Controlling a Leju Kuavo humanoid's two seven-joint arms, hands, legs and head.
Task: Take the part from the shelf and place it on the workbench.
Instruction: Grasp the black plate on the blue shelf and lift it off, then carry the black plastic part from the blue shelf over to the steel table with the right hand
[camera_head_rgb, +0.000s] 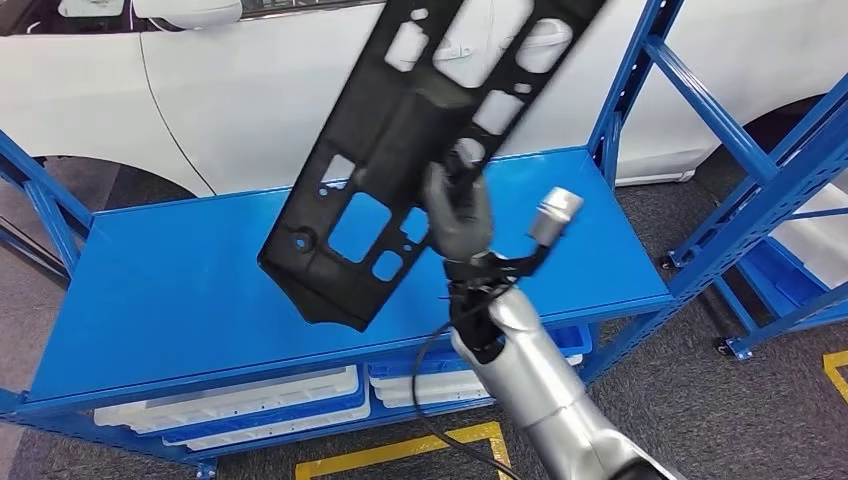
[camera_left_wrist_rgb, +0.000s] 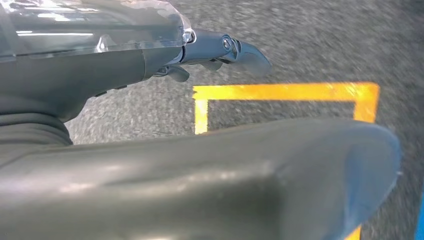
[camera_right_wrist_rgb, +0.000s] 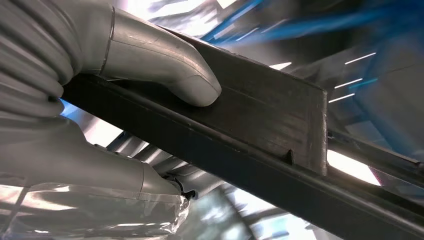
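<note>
The right hand is clamped on the long black part (held tilted above the blue shelf); a swing could strike the right upright.

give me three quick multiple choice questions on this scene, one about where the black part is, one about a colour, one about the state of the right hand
1. Where is the black part?
A. lying flat on the blue shelf
B. held up in the air above the blue shelf
C. on the floor beside the yellow line

2. What colour is the shelf top below the part?
A. blue
B. white
C. yellow

3. What is the right hand doing?
A. hanging open with nothing in it
B. resting flat on the shelf
C. gripping the black part

Answers:
1. B: in the head view the part tilts in the air, clear of the shelf surface.
2. A: the shelf top and frame are blue, with white trays on the level beneath.
3. C: the right wrist view shows the thumb pressed on the part's dark edge, fingers on the other side.
</note>
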